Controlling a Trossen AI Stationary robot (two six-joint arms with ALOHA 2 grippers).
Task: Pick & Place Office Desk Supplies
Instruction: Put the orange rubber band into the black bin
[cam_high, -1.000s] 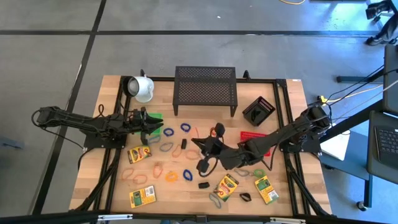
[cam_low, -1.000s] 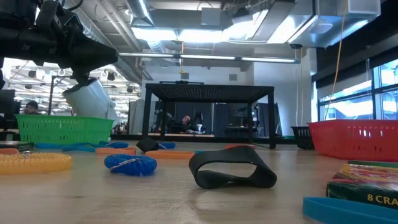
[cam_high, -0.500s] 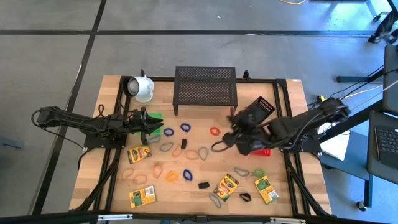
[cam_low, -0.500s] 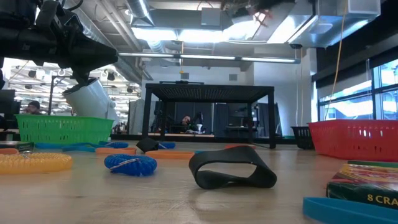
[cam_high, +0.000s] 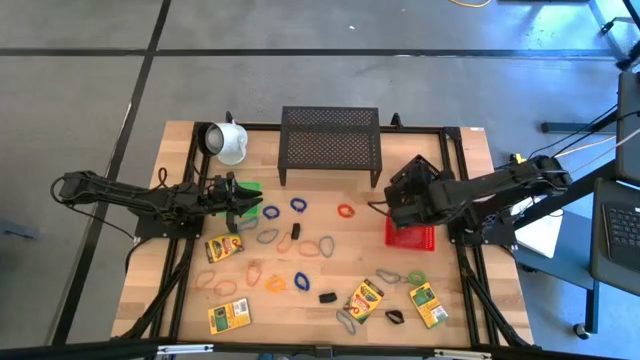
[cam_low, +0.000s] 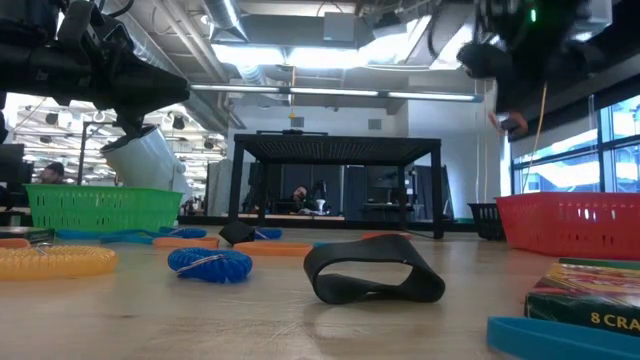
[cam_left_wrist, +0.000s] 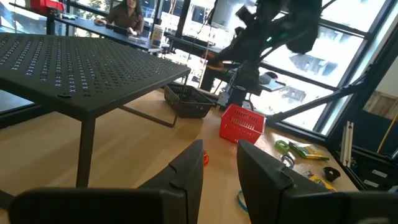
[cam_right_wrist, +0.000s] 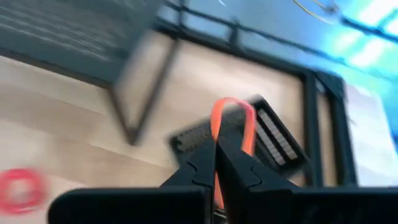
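Observation:
My right gripper (cam_right_wrist: 216, 152) is shut on an orange rubber-band loop (cam_right_wrist: 233, 115). In the high view it (cam_high: 388, 208) hovers between the black basket (cam_high: 418, 176) and the red basket (cam_high: 411, 237). My left gripper (cam_left_wrist: 219, 163) stands open and empty near the green basket (cam_high: 250, 187) at the table's left. Coloured rubber bands such as a red one (cam_high: 345, 211) and a blue one (cam_high: 298, 205) lie flat on the wood, as do crayon boxes (cam_high: 364, 298) (cam_high: 223, 247) and a black clip (cam_high: 327, 297). My right gripper pinches the orange loop's near end (cam_right_wrist: 216, 134) between its two fingertips. The fingers come from the table's right side, slanting down. The rest of the loop sticks out past the fingertips, lifted clear of the table and the baskets.
A large black mesh rack (cam_high: 329, 145) stands at the far middle, and a white mug (cam_high: 228, 142) lies on its side at the far left. A black band (cam_low: 372, 272) lies close in the low view. People sit in the room beyond.
My right gripper has swung from the table's middle toward the right and far edge, rolling its wrist as it went. It stays shut on the orange band and has carried it clear of the table to the baskets.

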